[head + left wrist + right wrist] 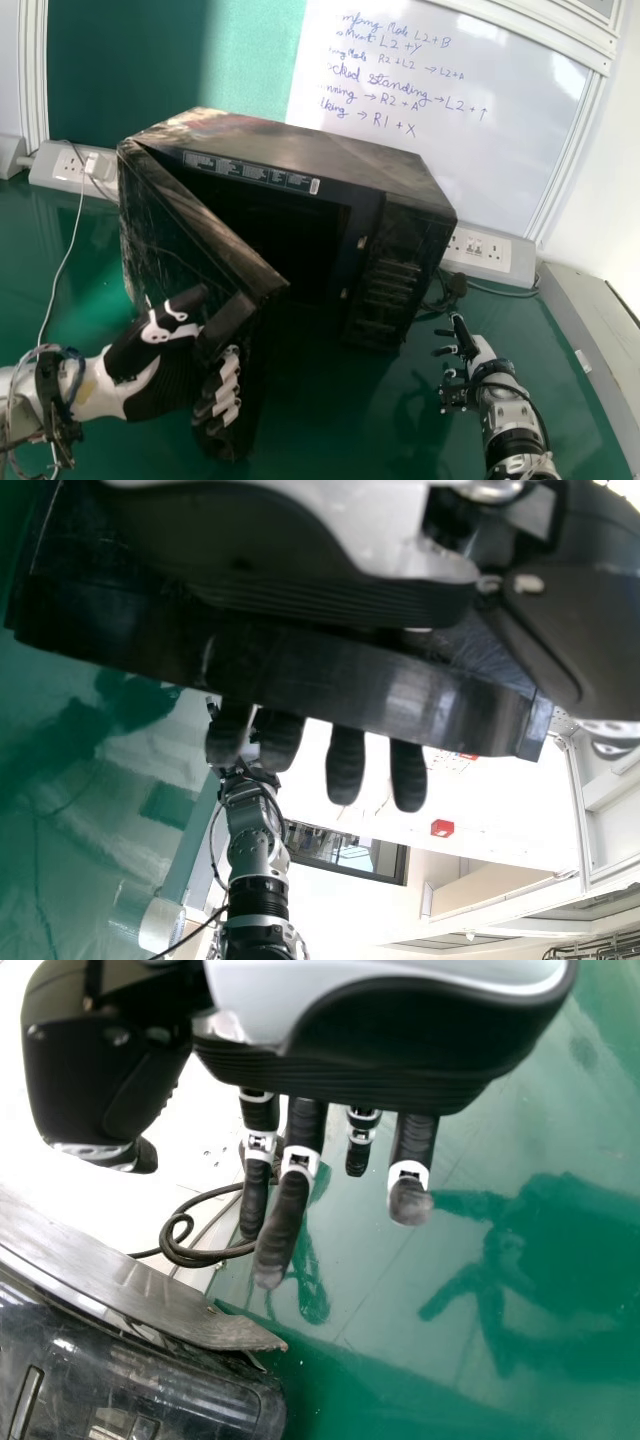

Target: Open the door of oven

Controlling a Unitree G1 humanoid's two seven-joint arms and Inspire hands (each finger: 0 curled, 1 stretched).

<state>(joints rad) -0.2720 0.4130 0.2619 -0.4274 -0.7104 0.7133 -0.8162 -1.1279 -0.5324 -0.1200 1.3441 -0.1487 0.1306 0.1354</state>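
Has the left hand [155, 375] low on the left of the head view, right beside the free edge of the oven door [190, 235]. Reaches past that edge, in the left wrist view, with fingers [345, 765] fairly straight and slightly spread, passing behind the thick black rim, the thumb set apart from them; cannot tell how firmly pressed. Opens toward the robot on the side of the far left corner, well ajar, with the free edge swung out to the left hand. Leaves a wide wedge of space between door and oven front, exposing the dark chamber [300, 230] beyond and to the right of the left hand. Sits, as the black oven [300, 145], ahead of both hands on a green table [340, 430], with the control panel [395, 270] on the side nearer the right hand [472, 350]. Hovers, as that right hand, just off the oven's right side, relaxed and spread, pinching nothing, clearly apart from the casing. Gives a broad stretch of green surface between the two hands, in front of the oven. Loops behind the right hand, near the oven's rear corner, as a dark cable [455, 285]. Runs behind the left hand as a white cord [65, 265], down from a wall plug [98, 165]. Stands beyond the oven as a whiteboard [430, 100] with handwriting.
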